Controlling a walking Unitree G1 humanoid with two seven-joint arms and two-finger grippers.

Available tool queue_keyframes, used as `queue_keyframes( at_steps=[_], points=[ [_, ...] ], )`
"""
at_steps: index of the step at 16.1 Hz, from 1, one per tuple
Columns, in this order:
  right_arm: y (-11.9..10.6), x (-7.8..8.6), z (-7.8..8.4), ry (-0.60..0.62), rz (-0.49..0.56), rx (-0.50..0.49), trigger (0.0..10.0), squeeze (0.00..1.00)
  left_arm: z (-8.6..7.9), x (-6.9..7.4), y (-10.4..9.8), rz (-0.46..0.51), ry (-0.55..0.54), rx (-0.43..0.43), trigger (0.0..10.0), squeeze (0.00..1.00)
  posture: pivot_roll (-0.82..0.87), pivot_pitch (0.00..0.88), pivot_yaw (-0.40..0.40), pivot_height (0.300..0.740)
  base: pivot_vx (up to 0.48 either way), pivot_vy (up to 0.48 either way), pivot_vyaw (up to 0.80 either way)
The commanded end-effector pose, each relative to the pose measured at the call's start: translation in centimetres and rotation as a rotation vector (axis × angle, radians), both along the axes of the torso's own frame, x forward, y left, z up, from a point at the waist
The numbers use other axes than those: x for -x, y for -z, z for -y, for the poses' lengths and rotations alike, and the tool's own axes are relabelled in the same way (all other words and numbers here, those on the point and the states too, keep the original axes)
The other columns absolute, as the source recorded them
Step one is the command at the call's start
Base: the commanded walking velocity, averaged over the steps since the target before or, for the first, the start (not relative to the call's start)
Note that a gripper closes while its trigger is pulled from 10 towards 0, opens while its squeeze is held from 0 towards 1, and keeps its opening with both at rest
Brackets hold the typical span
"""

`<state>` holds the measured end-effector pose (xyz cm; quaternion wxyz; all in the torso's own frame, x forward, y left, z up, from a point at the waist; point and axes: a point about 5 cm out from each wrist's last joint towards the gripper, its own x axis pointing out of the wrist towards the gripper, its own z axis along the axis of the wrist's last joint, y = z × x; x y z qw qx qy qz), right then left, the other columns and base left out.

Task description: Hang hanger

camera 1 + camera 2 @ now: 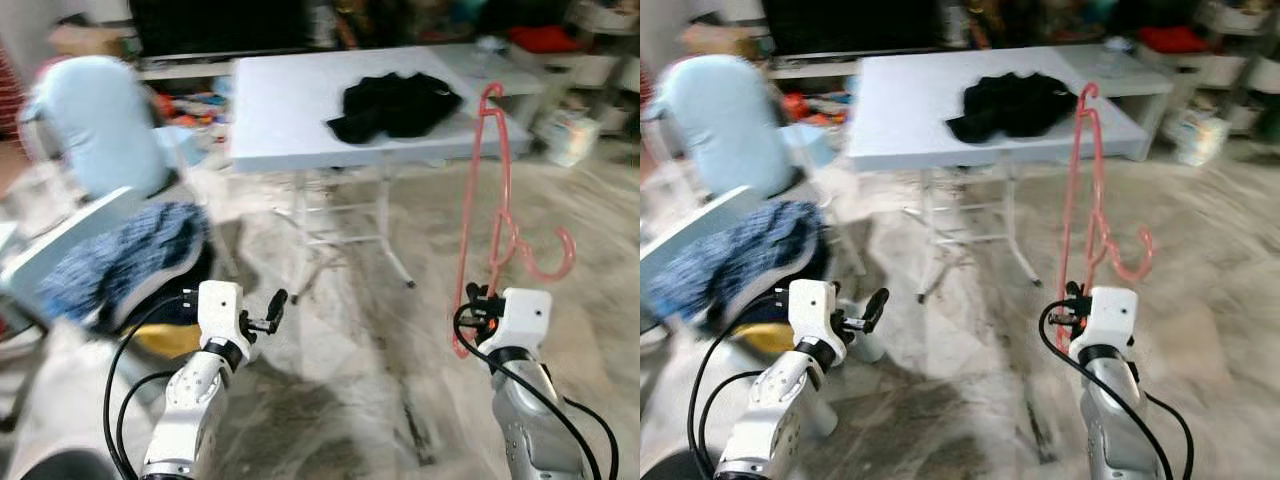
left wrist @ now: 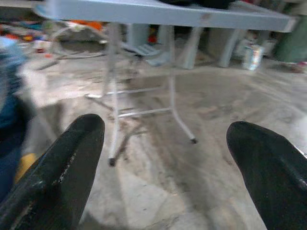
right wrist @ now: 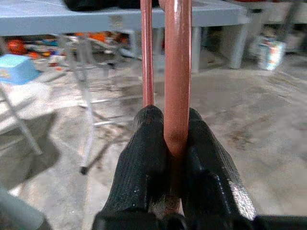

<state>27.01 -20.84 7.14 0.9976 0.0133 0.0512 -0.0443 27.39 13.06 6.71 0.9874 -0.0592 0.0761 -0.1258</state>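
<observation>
One pink plastic hanger (image 1: 497,190), a thin smooth rod frame with a curled hook at its side, stands upright above the right gripper (image 3: 169,139), whose two ribbed black fingers (image 3: 144,158) are clamped tight on one of its bars. The left gripper (image 2: 168,158) holds nothing, its two rounded matte fingers spread wide apart over mottled grey floor (image 1: 380,400). Well beyond both sets of fingers stands one flat white folding table (image 1: 290,110) on thin metal legs, carrying one crumpled black garment (image 1: 395,105).

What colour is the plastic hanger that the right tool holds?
Pink plastic hanger; clearest in the left eye view, held by the right tool.
</observation>
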Motion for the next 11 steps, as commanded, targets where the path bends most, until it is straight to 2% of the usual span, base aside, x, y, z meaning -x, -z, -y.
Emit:
queue_keyframes(
  at_steps=[1, 9, 11],
  points=[
    [-0.19, -0.22, 0.19, 0.008, 0.003, 0.004, 10.0, 0.00, 0.05, -0.21, -0.55, 0.020, 0.008, -0.002, 10.0, 0.00, -0.04, 0.000, 0.001, 0.740, 0.266, 0.000, -0.80],
    [-0.11, -0.45, 0.36, 0.008, -0.004, 0.019, 10.0, 0.00, 0.07, -0.17, -0.46, 0.011, 0.025, 0.009, 10.0, 0.00, -0.04, 0.000, 0.001, 0.740, 0.318, 0.000, -0.77],
    [-0.13, -0.57, 0.45, 0.015, -0.005, 0.017, 10.0, 0.00, 0.01, -0.15, -0.41, 0.007, 0.026, 0.008, 10.0, 0.00, -0.04, 0.000, 0.006, 0.740, 0.343, 0.000, -0.21]
  ],
)
